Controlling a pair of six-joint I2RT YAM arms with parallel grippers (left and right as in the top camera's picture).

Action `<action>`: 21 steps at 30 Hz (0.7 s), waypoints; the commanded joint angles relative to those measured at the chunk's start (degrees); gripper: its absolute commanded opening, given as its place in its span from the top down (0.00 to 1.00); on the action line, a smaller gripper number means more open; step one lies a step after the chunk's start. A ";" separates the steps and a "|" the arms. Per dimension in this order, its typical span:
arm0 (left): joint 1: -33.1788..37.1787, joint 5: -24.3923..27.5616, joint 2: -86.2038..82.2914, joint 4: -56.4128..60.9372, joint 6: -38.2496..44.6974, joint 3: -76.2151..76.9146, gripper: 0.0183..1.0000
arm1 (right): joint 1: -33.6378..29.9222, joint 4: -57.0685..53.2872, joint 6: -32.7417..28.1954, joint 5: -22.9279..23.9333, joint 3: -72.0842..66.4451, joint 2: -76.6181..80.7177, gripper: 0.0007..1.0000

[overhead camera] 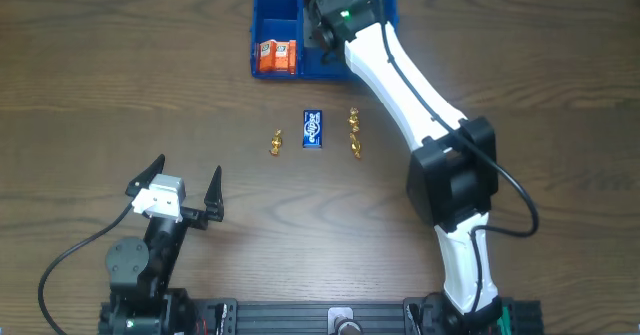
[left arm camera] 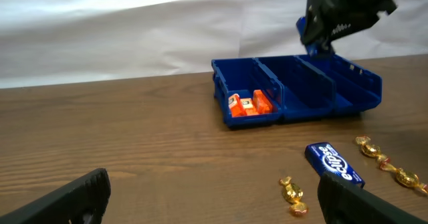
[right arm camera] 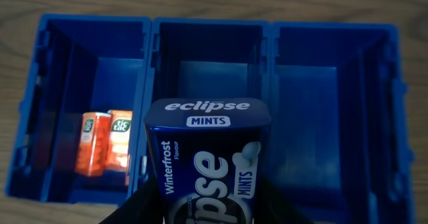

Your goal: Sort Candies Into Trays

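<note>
A blue three-compartment tray (overhead camera: 255,37) stands at the table's far side. Three orange candy boxes (overhead camera: 277,57) lie in its left compartment. My right gripper (overhead camera: 325,25) hangs over the tray, shut on a blue mint tin (right arm camera: 207,164) that is upright above the middle compartment (right arm camera: 210,70). A second blue mint tin (overhead camera: 313,128) lies flat on the table, with one gold wrapped candy (overhead camera: 277,142) to its left and a few gold candies (overhead camera: 355,133) to its right. My left gripper (overhead camera: 180,190) rests open near the front left, holding nothing.
The tray's right compartment (right arm camera: 331,117) holds nothing. Bare wooden table surrounds the loose candies. A white backdrop (left arm camera: 134,30) stands behind the tray (left arm camera: 294,90).
</note>
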 commanded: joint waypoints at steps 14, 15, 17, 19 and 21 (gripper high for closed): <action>0.24 1.42 -0.42 -1.84 -0.48 -1.16 0.00 | 0.13 3.65 1.75 2.54 0.11 2.36 0.77; 0.22 1.42 -0.39 -1.84 -0.48 -1.16 0.00 | 0.13 3.67 1.75 2.78 0.11 2.64 0.77; 0.22 1.42 -0.42 -1.84 -0.48 -1.16 0.00 | 0.24 3.69 1.75 3.17 0.11 3.06 0.76; 0.22 1.42 -0.42 -1.84 -0.48 -1.16 0.00 | 0.35 3.74 1.75 3.15 0.11 3.45 0.76; 0.22 1.42 -0.42 -1.84 -0.48 -1.16 0.00 | 0.35 3.87 1.75 3.13 0.11 3.54 0.75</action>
